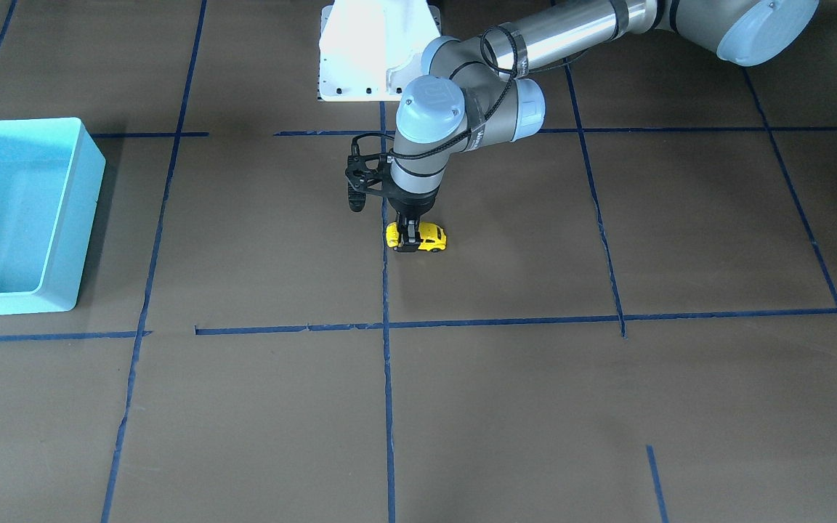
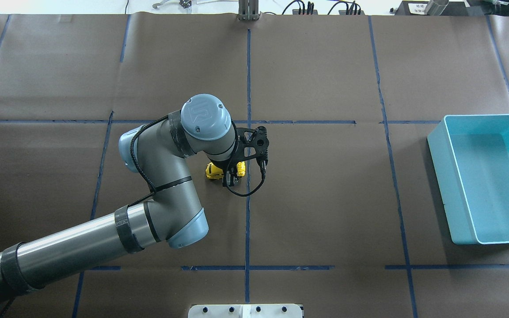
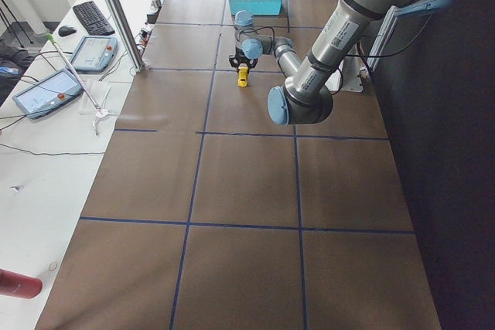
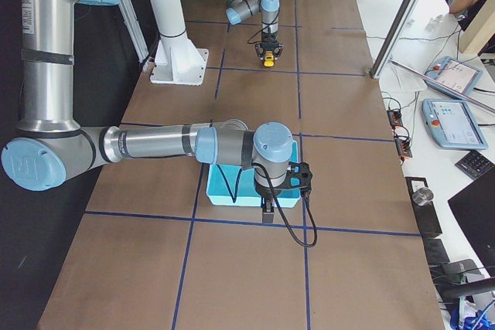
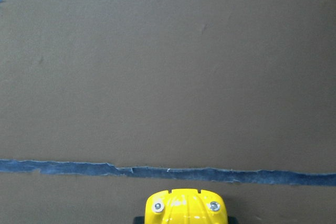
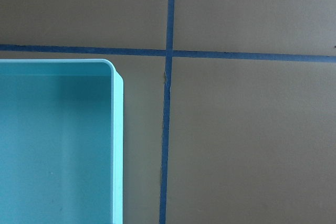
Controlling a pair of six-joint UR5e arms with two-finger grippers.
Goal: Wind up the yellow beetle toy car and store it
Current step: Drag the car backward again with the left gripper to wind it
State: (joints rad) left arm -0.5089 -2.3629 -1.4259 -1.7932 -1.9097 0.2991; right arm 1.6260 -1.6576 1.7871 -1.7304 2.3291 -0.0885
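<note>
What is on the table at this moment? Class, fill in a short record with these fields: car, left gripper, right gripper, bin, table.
car: yellow beetle toy car, appears to rest on the table near its middle, beside a blue tape line
left gripper: left gripper points straight down, closed across the car's middle
right gripper: right gripper sits at the bin's edge; seen only from the side, so open or shut cannot be told
bin: turquoise bin, on the robot's right, well apart from the car; car not in it
table: brown paper, blue tape grid
</note>
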